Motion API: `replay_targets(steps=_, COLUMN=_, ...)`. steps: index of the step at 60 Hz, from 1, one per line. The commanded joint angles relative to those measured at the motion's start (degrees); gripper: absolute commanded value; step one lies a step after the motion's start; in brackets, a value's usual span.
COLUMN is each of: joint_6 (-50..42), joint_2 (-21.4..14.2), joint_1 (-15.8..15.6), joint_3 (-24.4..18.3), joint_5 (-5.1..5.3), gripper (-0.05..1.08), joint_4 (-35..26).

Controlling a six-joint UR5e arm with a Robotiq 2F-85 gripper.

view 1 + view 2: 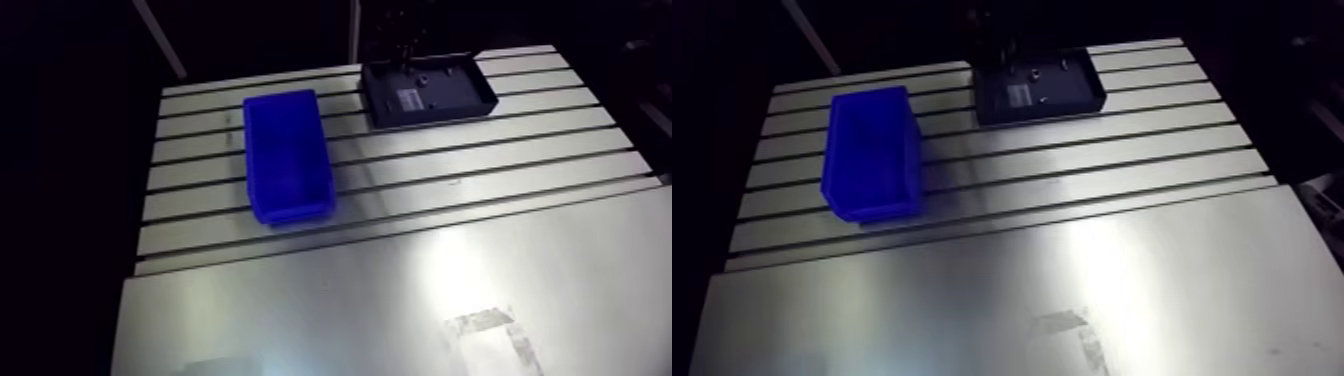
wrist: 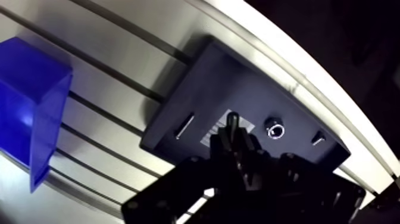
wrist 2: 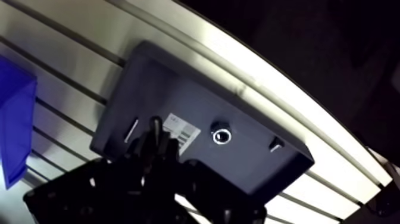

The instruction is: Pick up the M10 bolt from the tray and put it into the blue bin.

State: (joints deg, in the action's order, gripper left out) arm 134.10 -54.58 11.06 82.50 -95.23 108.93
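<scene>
Two fingers (image 2: 231,128) closed above tray (image 2: 202,83) in wrist view; arm view shows whole blue bin (image 1: 292,208).

Dark tray (image 3: 196,95), white label (image 3: 181,129), blue bin (image 3: 15,125) beside

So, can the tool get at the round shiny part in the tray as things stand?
Probably yes. The tool hangs over the open tray, and the round shiny part lies uncovered just beside it, with bare tray floor around it. Nothing shows in between; a sideways shift looks needed first.
</scene>
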Motion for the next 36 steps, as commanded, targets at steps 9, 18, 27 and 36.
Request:
replay_targets(steps=9, joint_6=8.9, joint_2=-7.3, joint_1=-0.2, joint_3=-1.2, joint_5=0.16, gripper=1.05, joint_4=-7.6)
replay_targets(steps=18, joint_6=12.5, joint_2=-10.1, joint_1=-0.4, joint_3=-0.7, joint_5=0.26, gripper=1.05, joint_4=-8.1)
replay_targets(steps=27, joint_6=13.5, joint_2=-11.5, joint_1=-1.0, joint_3=-0.8, joint_5=0.51, gripper=1.05, joint_4=-9.9)
replay_targets(steps=36, joint_6=18.1, joint_2=-13.5, joint_1=-2.1, joint_3=-0.5, joint_5=0.78, gripper=1.05, joint_4=-12.1)
